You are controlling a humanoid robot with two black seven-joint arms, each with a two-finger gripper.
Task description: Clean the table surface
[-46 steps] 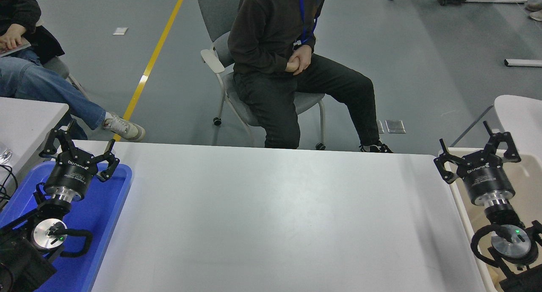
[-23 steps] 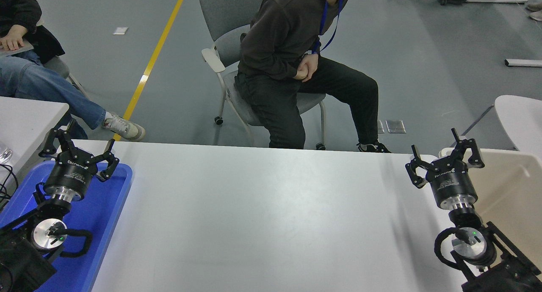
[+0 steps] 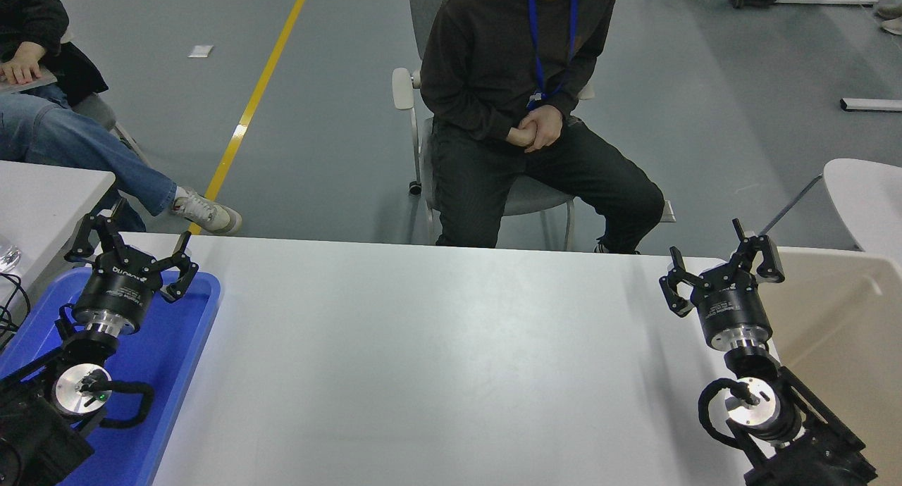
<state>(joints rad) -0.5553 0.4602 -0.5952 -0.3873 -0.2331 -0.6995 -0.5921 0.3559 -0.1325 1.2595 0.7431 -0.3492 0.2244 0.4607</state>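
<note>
The table surface [image 3: 437,359] is a wide matte white-grey top that fills the lower half of the head view, with nothing lying on it. My right gripper [image 3: 720,271] hangs open over the table's far right corner, next to a beige bin, and holds nothing. My left gripper [image 3: 130,250] is parked open above a blue tray at the lower left, also holding nothing.
A blue tray [image 3: 180,359] lies along the table's left edge. A beige bin [image 3: 838,331] stands off the right edge. A seated person [image 3: 528,113] faces the far edge, hands clasped. A second person's legs [image 3: 84,155] and a smaller white table [image 3: 42,197] are at the upper left.
My right arm has swung left, from over the beige bin to over the table's right corner. The seated person has turned the chair to face the table. The left arm has not moved.
</note>
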